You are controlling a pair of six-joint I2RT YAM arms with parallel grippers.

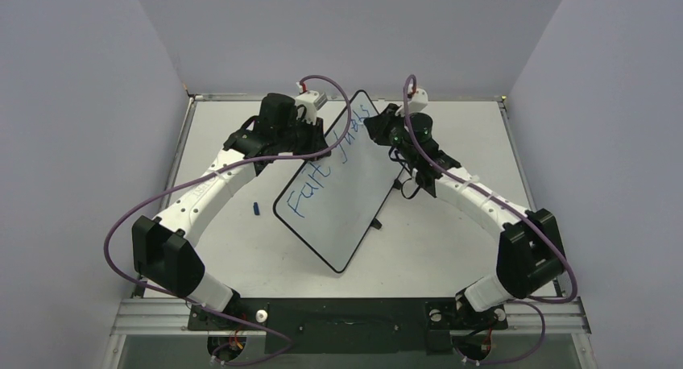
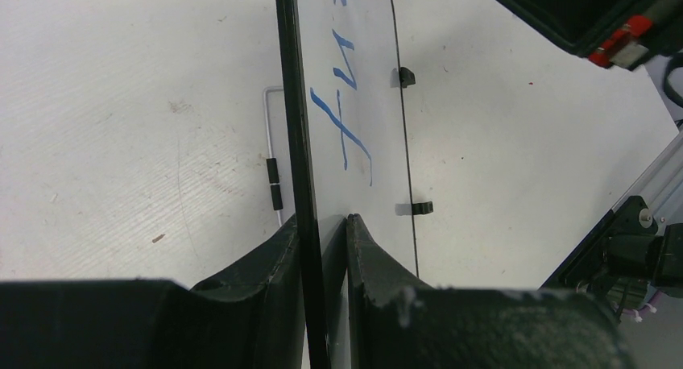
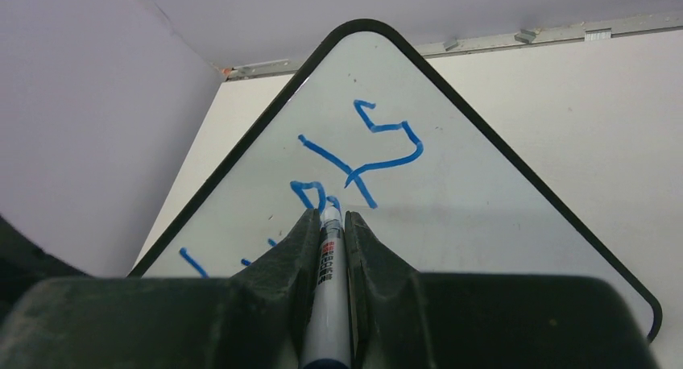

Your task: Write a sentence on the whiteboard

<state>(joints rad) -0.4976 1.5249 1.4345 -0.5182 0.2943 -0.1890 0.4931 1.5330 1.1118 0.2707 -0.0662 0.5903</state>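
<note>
The whiteboard (image 1: 358, 212) stands tilted up off the counter (image 1: 266, 260) between the two arms. The left fingers (image 2: 270, 268) are nearly closed and pinch its thin black frame edge-on. The right fingers (image 3: 294, 256) are closed tight on a marker (image 3: 329, 264) near its tip, which rests on the board beside the latest blue letters. The board looks thin, stiff and light, with a slick face, so it would probably pivot or slip under pen pressure unless clamped firmly. The frame edge, clear of the ink, is the sensible place to hold it, since wet marker likely smears. The marker is slim and smooth and could twist in a loose grip. By count there is one board, one marker, two words of the sentence (image 1: 322, 176), two black tabs (image 2: 407, 76), one wire stand (image 2: 272, 143) and one small blue cap (image 1: 256, 208) on the counter.
</note>
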